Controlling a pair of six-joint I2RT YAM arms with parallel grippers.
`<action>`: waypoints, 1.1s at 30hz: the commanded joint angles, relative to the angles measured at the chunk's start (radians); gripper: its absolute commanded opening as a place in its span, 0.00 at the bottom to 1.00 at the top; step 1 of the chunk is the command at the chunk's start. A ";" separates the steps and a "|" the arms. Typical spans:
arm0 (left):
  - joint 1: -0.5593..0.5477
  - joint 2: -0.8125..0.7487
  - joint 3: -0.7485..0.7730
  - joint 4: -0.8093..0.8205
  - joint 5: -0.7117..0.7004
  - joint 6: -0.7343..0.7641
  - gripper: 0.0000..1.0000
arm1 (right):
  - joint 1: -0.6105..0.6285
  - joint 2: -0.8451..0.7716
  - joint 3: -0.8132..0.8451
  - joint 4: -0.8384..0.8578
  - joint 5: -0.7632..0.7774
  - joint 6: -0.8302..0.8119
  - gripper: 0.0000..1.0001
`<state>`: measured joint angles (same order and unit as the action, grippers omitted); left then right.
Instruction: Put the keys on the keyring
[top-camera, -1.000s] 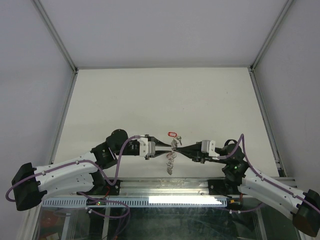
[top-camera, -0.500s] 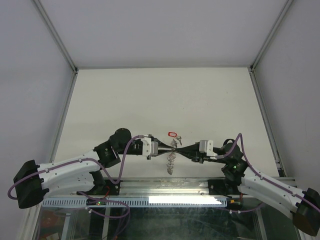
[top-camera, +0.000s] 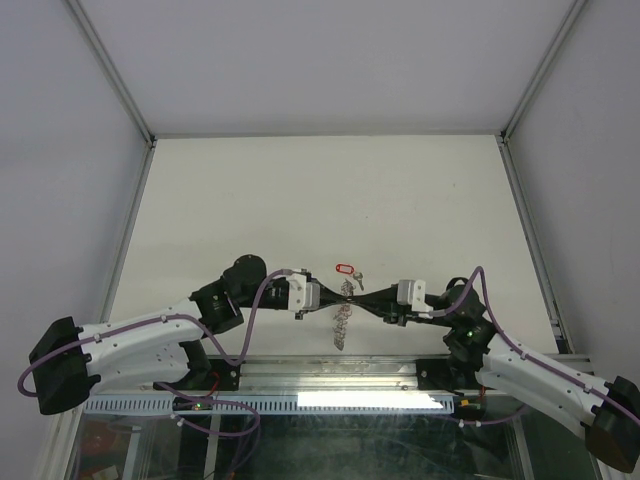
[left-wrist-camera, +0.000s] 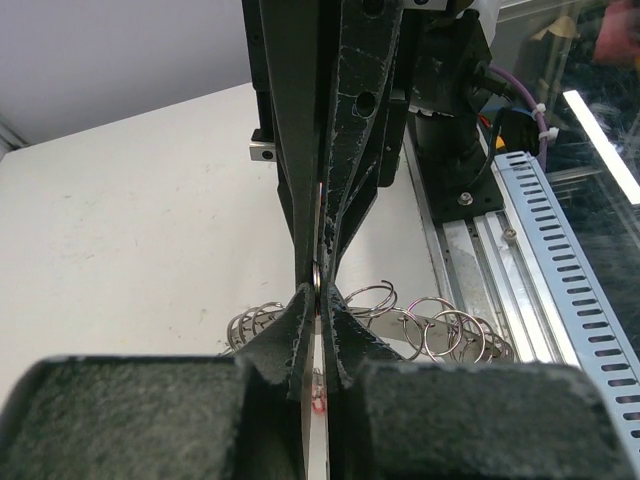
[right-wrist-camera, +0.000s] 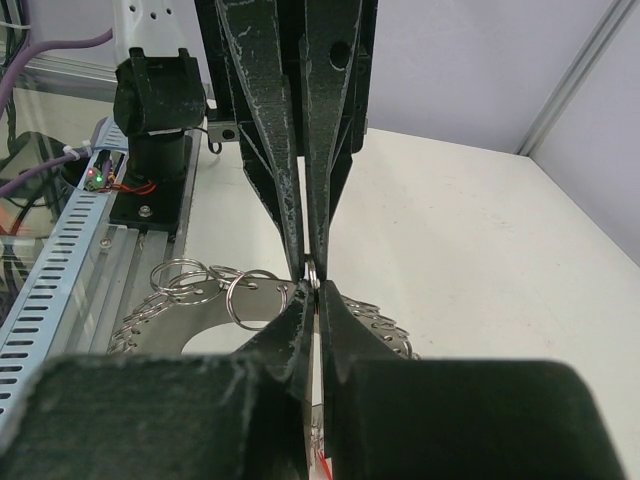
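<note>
Top external shows the left fingers (top-camera: 332, 293) have slid in and closed. They now meet the shut right fingers (top-camera: 370, 299) tip to tip, both pinching the keyring (top-camera: 342, 326), which dangles below them, while the red-tagged key (top-camera: 346, 270) sits just beyond the tips. This two-sided hold is probably a handover of the ring from the right gripper to the left. Only the wrist views show the thin ring edge nipped between the closed tips, with the ring's loops fanned out beneath.

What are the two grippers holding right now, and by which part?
The keyring: the left gripper and the right gripper, tip to tip, each pinch its thin wire ring from opposite sides.
</note>
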<state>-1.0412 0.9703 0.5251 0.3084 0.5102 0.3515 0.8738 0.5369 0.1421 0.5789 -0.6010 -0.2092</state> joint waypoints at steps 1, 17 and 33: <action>-0.005 0.020 0.065 0.004 0.022 0.014 0.00 | 0.005 -0.012 0.067 0.067 -0.010 -0.010 0.00; -0.005 0.020 0.118 -0.161 -0.043 0.105 0.00 | 0.005 -0.022 0.270 -0.528 0.024 -0.225 0.24; -0.005 0.060 0.180 -0.244 -0.056 0.139 0.00 | 0.005 0.120 0.398 -0.709 0.010 -0.258 0.26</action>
<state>-1.0412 1.0298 0.6487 0.0269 0.4675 0.4667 0.8749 0.6350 0.4847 -0.1143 -0.5808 -0.4549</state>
